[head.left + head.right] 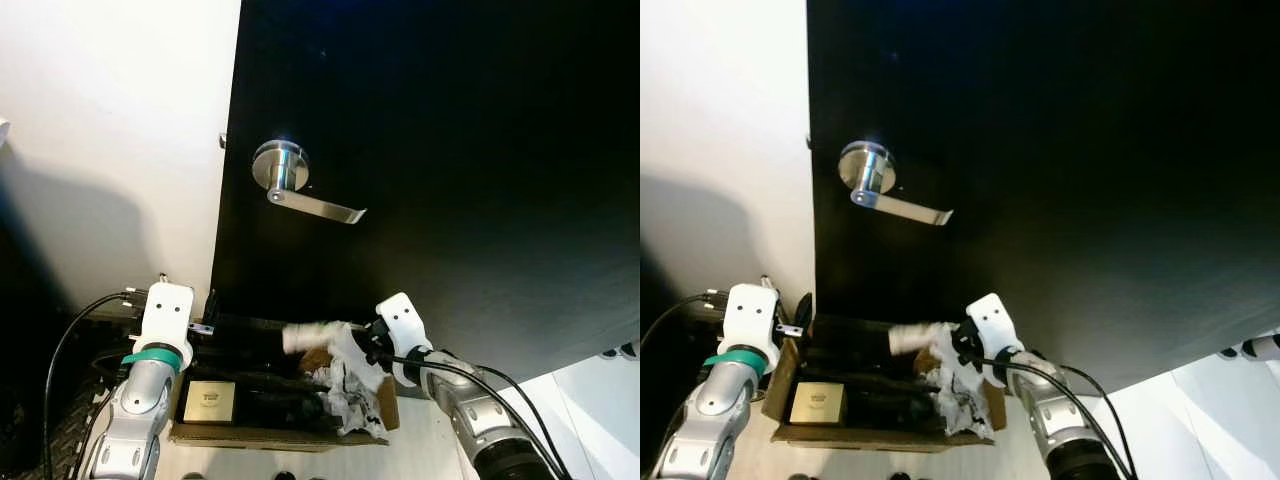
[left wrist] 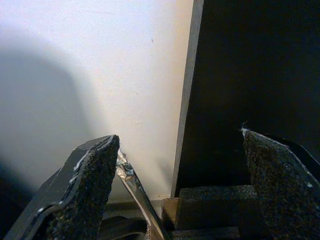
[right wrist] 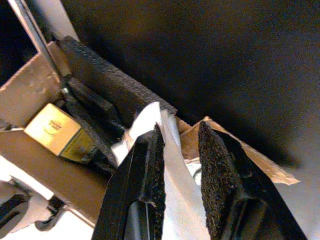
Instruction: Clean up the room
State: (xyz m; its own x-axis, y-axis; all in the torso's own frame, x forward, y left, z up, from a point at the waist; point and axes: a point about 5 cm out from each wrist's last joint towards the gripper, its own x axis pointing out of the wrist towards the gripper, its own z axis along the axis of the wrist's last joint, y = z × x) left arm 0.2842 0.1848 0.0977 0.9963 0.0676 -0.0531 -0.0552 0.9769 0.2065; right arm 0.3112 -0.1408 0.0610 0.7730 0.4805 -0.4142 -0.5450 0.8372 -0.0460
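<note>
The right gripper (image 3: 177,150) pinches a white paper (image 3: 150,117) between its fingers, over the open cardboard box (image 1: 250,435) that sits on the floor against the black door (image 1: 450,150). In the head views the paper is a blurred pale streak (image 1: 315,335), its shape hard to make out; the wrist view shows it as a creased sheet caught at the fingertips. More crumpled paper (image 1: 350,395) lies in the box's right end, beside dark foam (image 3: 107,82) and a small tan box (image 1: 210,398). The near wall of the cardboard box is fully inside the frame in the head views. The left gripper (image 2: 180,165) hangs spread wide at the box's left end, grasping nothing; its wrist view faces the white wall (image 2: 100,60) and the door's edge. A silver lever handle (image 1: 295,180) is on the door above.
</note>
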